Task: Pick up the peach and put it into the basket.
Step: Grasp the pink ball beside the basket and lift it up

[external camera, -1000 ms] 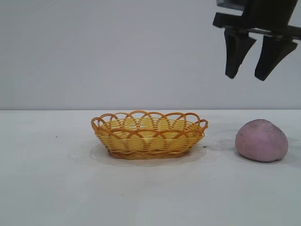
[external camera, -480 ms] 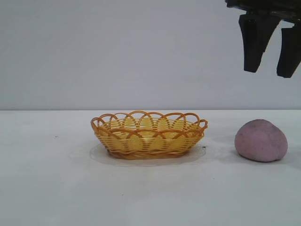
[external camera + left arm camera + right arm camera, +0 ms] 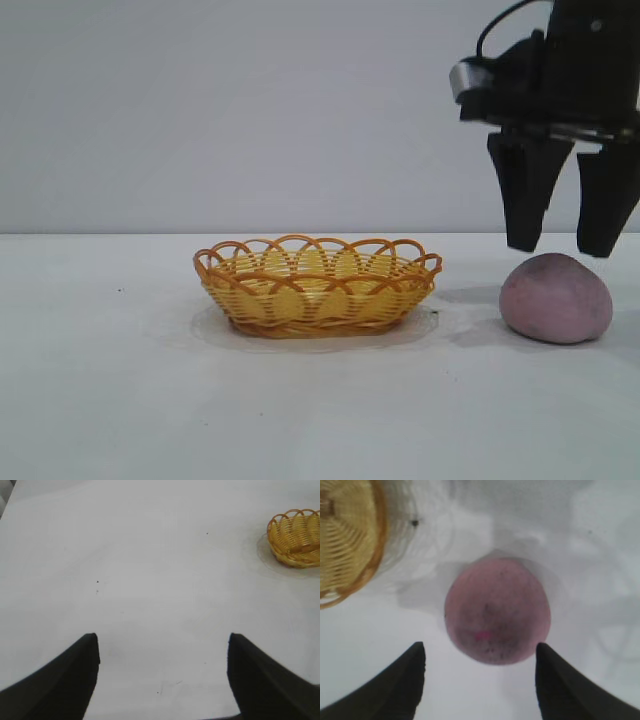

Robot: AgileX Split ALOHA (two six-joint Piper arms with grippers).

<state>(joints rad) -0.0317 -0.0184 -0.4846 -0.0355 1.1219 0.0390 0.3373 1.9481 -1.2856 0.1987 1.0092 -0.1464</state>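
Note:
The pinkish-mauve peach (image 3: 556,298) lies on the white table at the right, apart from the yellow wicker basket (image 3: 316,285) at the centre. My right gripper (image 3: 562,246) hangs open just above the peach, its two black fingers pointing down on either side of the top without touching it. In the right wrist view the peach (image 3: 497,611) sits ahead of the open right gripper (image 3: 480,651), with the basket (image 3: 347,540) off to one side. My left gripper (image 3: 162,642) is open over bare table, holding nothing, and the basket (image 3: 296,538) shows far off.
The white tabletop (image 3: 120,380) spreads round the basket and peach, with a plain grey wall behind. The left arm does not show in the exterior view.
The right gripper has shifted right, then dropped from high above down to just over the peach, still open. Peach and basket have not moved.

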